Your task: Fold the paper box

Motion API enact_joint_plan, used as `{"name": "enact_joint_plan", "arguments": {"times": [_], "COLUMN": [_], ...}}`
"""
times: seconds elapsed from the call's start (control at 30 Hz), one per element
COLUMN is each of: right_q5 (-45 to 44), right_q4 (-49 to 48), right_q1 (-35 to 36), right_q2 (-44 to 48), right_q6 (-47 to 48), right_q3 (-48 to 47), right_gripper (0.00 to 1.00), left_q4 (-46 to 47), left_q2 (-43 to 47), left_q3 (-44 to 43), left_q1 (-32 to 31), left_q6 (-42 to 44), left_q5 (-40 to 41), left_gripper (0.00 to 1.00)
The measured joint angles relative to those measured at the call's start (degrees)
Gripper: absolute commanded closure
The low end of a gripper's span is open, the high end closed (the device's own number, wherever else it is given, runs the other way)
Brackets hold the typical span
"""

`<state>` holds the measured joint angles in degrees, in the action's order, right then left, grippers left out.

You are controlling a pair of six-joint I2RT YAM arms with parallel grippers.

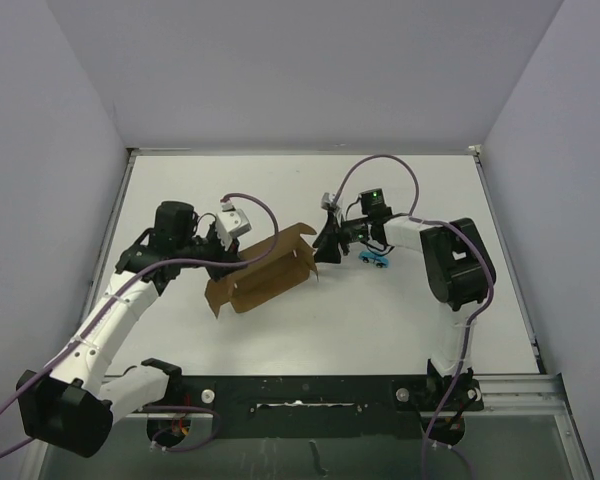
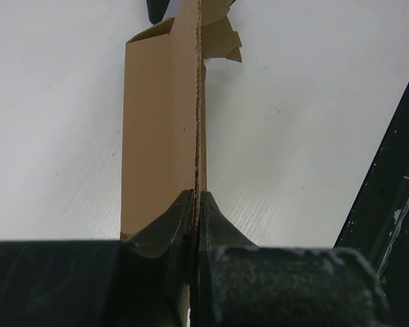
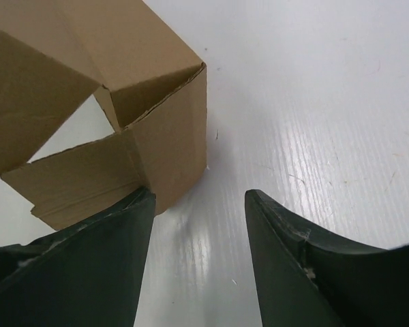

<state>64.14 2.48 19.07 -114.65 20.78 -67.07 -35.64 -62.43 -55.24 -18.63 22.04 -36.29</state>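
The paper box (image 1: 265,272) is a brown cardboard piece, partly folded into an open sleeve, held up at a tilt over mid-table. My left gripper (image 1: 232,250) is shut on its upper edge; in the left wrist view the cardboard wall (image 2: 165,122) runs edge-on straight out from between the closed fingers (image 2: 196,204). My right gripper (image 1: 326,243) is open at the box's right end. In the right wrist view the box corner (image 3: 167,136) touches or nearly touches the left finger (image 3: 116,231); nothing lies between the jaws.
A tiny blue object (image 1: 376,260) lies on the table just right of the right gripper. White walls enclose the table on the left, back and right. A black rail (image 1: 310,392) runs along the near edge.
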Motion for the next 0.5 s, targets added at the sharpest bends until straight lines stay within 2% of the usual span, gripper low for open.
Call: {"name": "enact_joint_plan", "arguments": {"times": [0.2,0.5], "right_q5": [1.27,1.44], "right_q4": [-6.51,-13.07], "right_q1": [0.07,0.07], "right_q2": [3.06,4.50], "right_q6": [-0.98,-3.43], "right_q3": [3.98,8.07], "right_gripper": [0.38,0.38], "left_q4": [0.70,2.69], "left_q2": [0.68,2.71], "left_q3": [1.46,3.37], "left_q1": [0.11,1.29], "left_q6": [-0.55,-1.14], "left_q5": [-2.54,-6.25], "left_gripper": [1.00,1.00]}}
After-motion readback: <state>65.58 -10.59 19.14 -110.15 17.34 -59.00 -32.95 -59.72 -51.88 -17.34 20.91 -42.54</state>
